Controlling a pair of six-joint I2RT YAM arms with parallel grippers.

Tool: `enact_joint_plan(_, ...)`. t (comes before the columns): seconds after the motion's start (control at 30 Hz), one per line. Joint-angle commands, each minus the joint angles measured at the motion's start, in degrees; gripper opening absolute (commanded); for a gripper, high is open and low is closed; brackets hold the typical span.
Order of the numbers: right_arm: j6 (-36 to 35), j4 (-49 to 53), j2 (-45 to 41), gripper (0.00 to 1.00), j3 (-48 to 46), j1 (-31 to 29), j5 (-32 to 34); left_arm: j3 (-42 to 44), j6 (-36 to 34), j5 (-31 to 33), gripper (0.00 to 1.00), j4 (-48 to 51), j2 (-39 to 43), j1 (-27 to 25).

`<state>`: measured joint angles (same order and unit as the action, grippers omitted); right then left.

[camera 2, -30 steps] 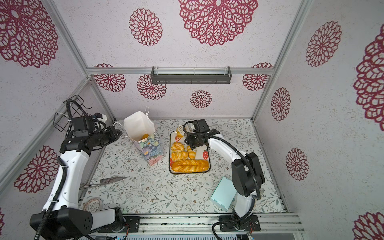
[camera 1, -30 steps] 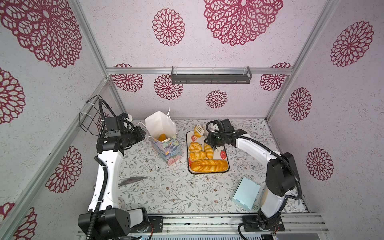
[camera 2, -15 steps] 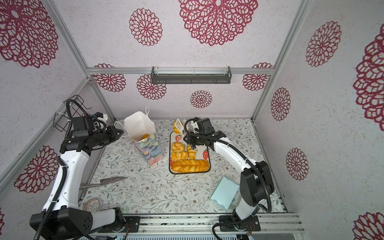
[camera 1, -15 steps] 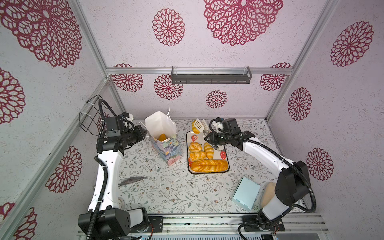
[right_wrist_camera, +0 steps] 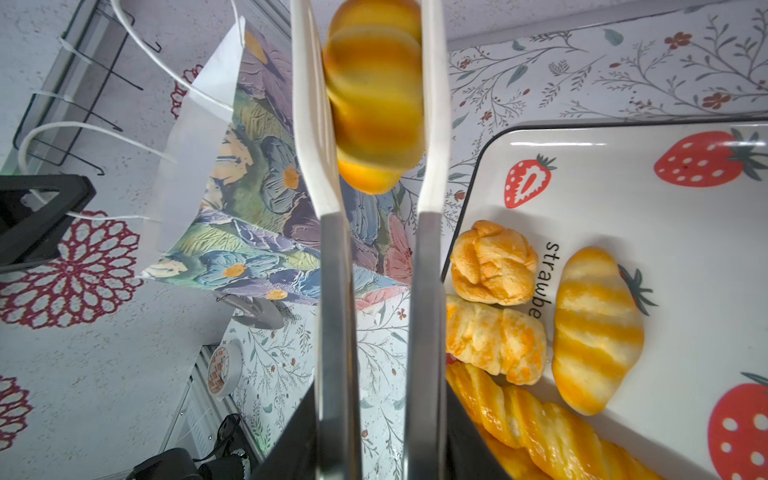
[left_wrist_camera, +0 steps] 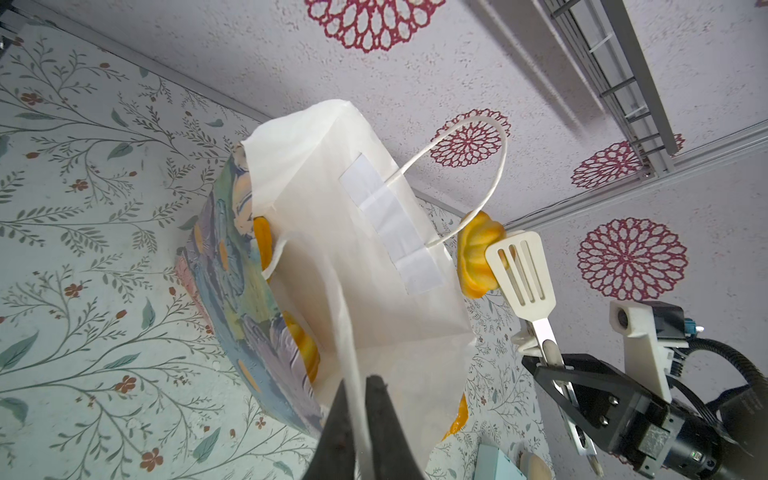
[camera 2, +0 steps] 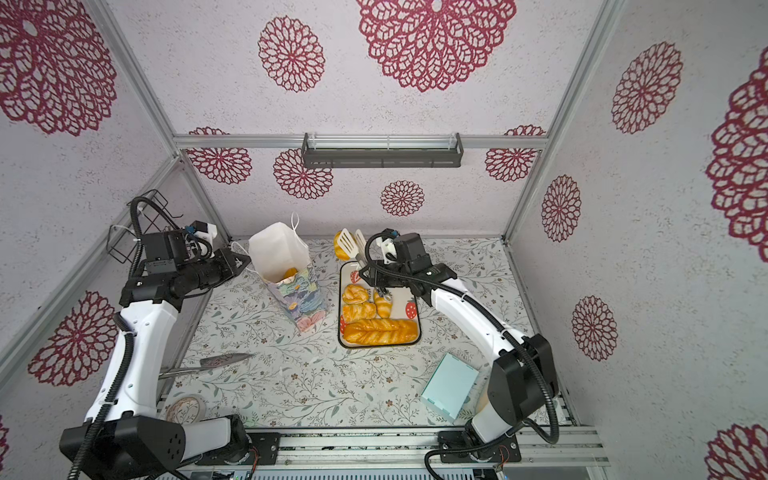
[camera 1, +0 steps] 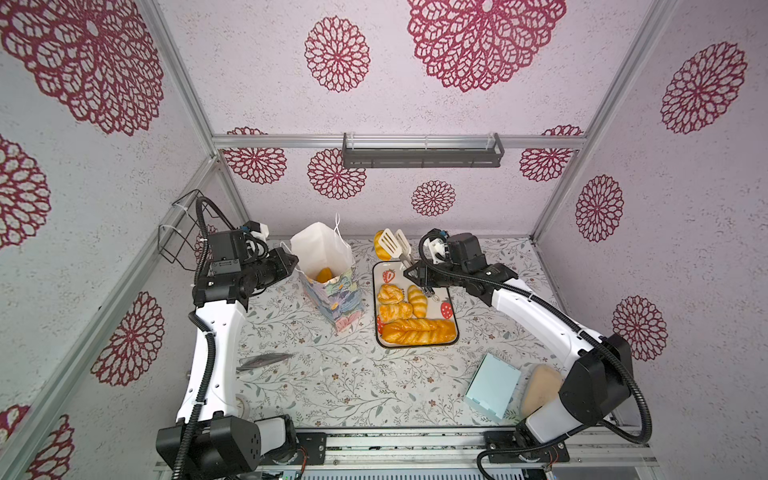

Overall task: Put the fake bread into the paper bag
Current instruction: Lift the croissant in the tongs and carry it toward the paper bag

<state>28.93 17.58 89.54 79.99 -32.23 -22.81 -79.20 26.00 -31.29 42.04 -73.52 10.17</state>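
While the right tool clamps the tongs on a striped roll, aloft just beside the paper bag, it should carry the roll over the white mouth and lower it before easing off. The left tool pinches the bag's handle, propping it open. Glossy and golden with paler bands, the roll looks slippery. Four other pieces lie on the tray; another piece sits inside the bag.
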Motion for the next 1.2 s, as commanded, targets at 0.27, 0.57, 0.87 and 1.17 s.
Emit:
enact_joint_plan(0.27, -3.5, -3.3, -4.9, 0.38, 3.2, -3.0, -1.4, 0.6, 1.1, -2.6, 0.1, -2.9, 1.2, 0.2)
enact_joint_plan(0.57, -4.6, -3.2, -5.6, 0.38, 4.9, -5.1, -1.5, 0.5, 0.8, -1.9, 0.1, -2.0, 0.5, 0.2)
enact_joint_plan(0.87, -6.2, -2.8, -5.3, 0.39, 7.8, -8.0, -1.7, 0.5, 0.5, -1.2, 0.1, -1.4, 0.6, 0.2)
enact_joint_plan(1.17, -6.9, -2.3, -4.1, 0.39, 10.2, -10.4, -2.2, 0.5, 0.3, -1.2, 0.1, -1.0, 0.4, 0.2)
